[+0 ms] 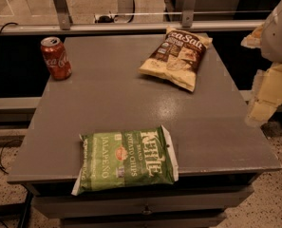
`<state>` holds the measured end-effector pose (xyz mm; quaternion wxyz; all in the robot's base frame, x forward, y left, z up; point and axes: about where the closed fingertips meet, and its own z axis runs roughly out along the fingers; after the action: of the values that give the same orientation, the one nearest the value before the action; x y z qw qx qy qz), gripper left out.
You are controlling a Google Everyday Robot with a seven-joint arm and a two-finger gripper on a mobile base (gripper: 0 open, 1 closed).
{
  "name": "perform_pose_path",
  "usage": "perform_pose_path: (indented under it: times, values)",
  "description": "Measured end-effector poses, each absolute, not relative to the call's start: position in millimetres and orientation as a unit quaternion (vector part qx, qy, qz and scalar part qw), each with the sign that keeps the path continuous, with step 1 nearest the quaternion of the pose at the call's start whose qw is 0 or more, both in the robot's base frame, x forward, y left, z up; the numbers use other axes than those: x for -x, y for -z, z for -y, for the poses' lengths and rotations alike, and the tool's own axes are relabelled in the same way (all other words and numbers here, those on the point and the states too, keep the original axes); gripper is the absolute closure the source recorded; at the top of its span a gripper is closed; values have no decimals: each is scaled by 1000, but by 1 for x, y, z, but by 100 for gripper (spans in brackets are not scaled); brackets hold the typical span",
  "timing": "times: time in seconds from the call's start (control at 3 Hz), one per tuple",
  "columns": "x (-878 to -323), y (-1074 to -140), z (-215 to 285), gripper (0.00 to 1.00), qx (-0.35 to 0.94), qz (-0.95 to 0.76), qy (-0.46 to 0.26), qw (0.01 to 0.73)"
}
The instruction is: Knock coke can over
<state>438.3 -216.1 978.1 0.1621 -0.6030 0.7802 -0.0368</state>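
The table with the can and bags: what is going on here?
The robot's gripper hangs beside the right edge of the table, apart from everything on it. The coke can stands upright at the far left corner, not yet knocked over. Two chip bags lie flat: a sea salt bag at the far right, a green jalapeño bag at the near edge.

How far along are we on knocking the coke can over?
Done: nothing yet. The coke can stands upright at the far left corner of the table. In hand: the gripper hangs beyond the table's right edge, well away from the can. Left: reach across and tip the can over.
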Motion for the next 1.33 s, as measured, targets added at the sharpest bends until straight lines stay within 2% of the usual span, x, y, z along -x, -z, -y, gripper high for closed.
perform_pose_path:
  times: [0.33, 0.67, 1.0, 1.33]
  values:
    - [-438, -978, 216, 0, 603, -780, 37, 162]
    - [-484, -960, 170, 0, 618, -758, -5, 209]
    - [-554, -939, 83, 0, 643, -709, -73, 281]
    - [-603, -931, 17, 0, 646, -683, -114, 320]
